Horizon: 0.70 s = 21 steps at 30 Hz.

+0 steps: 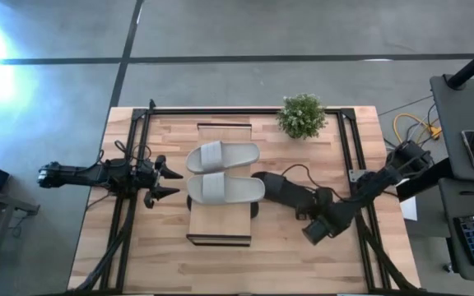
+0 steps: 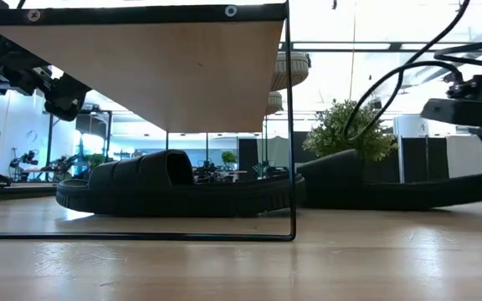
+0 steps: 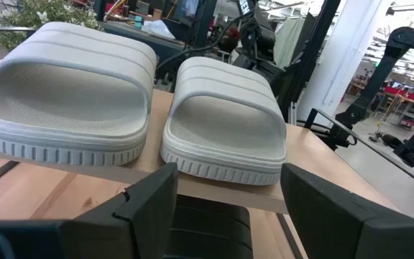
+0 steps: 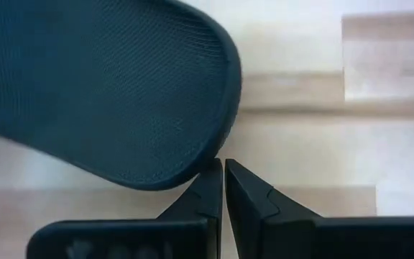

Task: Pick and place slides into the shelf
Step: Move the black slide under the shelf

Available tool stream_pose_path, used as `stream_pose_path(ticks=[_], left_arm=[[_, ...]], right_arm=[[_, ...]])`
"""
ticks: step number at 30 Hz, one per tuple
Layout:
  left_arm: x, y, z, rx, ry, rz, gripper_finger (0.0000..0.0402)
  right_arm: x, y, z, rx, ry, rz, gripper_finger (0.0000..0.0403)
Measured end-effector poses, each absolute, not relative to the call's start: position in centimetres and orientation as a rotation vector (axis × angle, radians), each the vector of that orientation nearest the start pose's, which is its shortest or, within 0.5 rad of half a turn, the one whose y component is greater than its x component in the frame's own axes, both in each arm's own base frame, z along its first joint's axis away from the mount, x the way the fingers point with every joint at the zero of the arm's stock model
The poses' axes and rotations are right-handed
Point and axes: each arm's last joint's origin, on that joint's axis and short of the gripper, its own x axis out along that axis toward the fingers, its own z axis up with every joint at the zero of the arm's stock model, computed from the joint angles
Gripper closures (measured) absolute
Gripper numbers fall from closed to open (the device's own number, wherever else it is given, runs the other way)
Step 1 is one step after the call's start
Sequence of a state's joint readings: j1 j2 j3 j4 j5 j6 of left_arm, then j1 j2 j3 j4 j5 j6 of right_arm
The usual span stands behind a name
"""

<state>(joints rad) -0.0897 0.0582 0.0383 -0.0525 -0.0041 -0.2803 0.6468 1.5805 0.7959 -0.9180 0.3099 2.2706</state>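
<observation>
No legible branding shows on the light grey slides (image 1: 223, 171), which sit side by side on the shelf (image 1: 220, 226) at centre frame. One black slide (image 2: 170, 186) lies beneath it; another (image 1: 286, 191) lies right of centre on the tabletop (image 1: 303, 259), by the right hand (image 1: 313, 207), fingers pressed together. The left hand (image 1: 174, 182) waits spread at the shelf's left, and a potted plant (image 1: 302, 114) stands upper right.

Overhead, table-level, two wrists (close).

A: Any text or brand you can read anywhere?
B: Nope. Grey slides (image 3: 135, 101), shelf (image 2: 153, 67), arms, none show readable print. Background stuff's too small to make out, tbh.
</observation>
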Motion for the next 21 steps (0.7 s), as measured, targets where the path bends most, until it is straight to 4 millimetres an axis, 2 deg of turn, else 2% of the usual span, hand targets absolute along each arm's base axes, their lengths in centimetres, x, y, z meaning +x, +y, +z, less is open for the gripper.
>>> stream_pose_path(ticks=[13, 21], left_arm=[[9.9, -0.9, 16.7, -0.277, 0.084, -0.075, 0.0168], [9.9, -0.9, 16.7, -0.277, 0.084, -0.075, 0.0168]], right_arm=[[20.3, 10.3, 14.9, 1.033, 0.636, -1.309, 0.0392], [22.7, 8.5, 15.0, 1.095, 0.564, -1.253, 0.0392]])
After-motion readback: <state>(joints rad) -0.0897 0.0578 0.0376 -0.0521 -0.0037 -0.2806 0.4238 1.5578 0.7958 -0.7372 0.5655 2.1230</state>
